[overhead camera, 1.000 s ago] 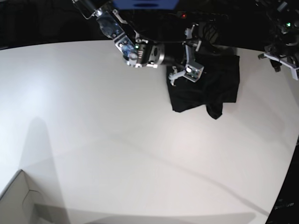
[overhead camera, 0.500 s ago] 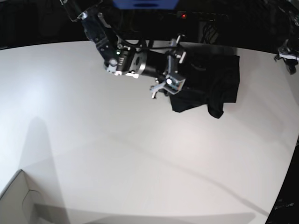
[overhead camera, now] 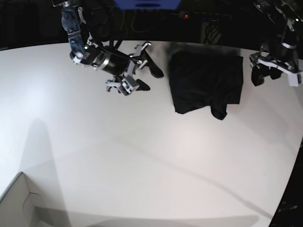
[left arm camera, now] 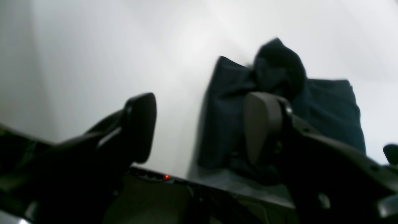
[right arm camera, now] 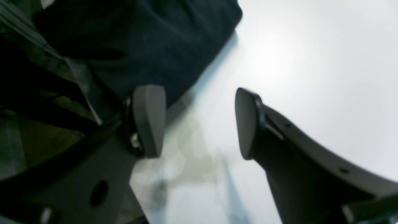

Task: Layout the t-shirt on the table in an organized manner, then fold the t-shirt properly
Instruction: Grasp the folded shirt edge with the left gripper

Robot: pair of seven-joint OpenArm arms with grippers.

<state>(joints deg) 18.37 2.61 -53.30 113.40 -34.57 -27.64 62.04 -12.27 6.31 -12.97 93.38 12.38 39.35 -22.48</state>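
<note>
The black t-shirt (overhead camera: 206,82) lies as a folded, roughly rectangular bundle near the far edge of the white table (overhead camera: 142,156), with a lump of cloth sticking out at its near corner. My right gripper (overhead camera: 148,78) hovers just left of the shirt, open and empty. In the right wrist view its fingers (right arm camera: 149,121) stand wide apart over bare table (right arm camera: 295,62), with the t-shirt (right arm camera: 161,40) behind one finger. My left gripper (overhead camera: 265,75) hangs open just past the shirt's right edge. The left wrist view shows this left gripper (left arm camera: 202,127) empty, the t-shirt (left arm camera: 326,105) lying beyond it.
A pale box corner (overhead camera: 19,203) juts in at the near left. The table's curved edge runs down the right side. Dark equipment and cables (overhead camera: 208,28) sit behind the far edge, close to the shirt.
My right gripper has pulled back leftwards off the shirt and now hangs beside it. The left gripper has moved sideways to the shirt's right edge and its jaws have widened.
</note>
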